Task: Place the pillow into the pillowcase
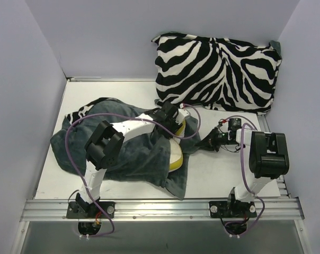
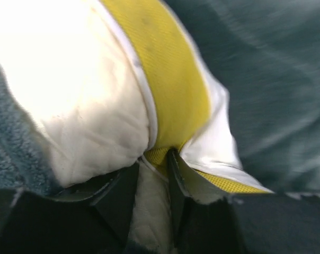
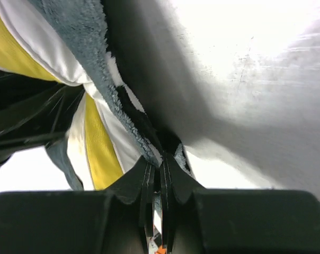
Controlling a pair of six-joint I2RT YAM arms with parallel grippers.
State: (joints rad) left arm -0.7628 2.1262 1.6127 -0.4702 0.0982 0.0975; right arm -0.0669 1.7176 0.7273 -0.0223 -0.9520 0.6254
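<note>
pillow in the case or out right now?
Partly in. In the top view the pillow has its yellow-piped end poking out of the pillowcase opening; the rest is covered by grey plush.

The pillow fills most of the frame, its cream quilted face washed bright at the upper left. A broad yellow band with a fine mesh weave and white trim on each side runs down along the pillow's edge. The dark grey-teal plush of the pillowcase lies over the right side and also shows at the left margin. At the bottom, the left claw has its two dark fingers set close together, with a fold of the pillow's cream fabric pinched between them where the yellow band ends.
</note>
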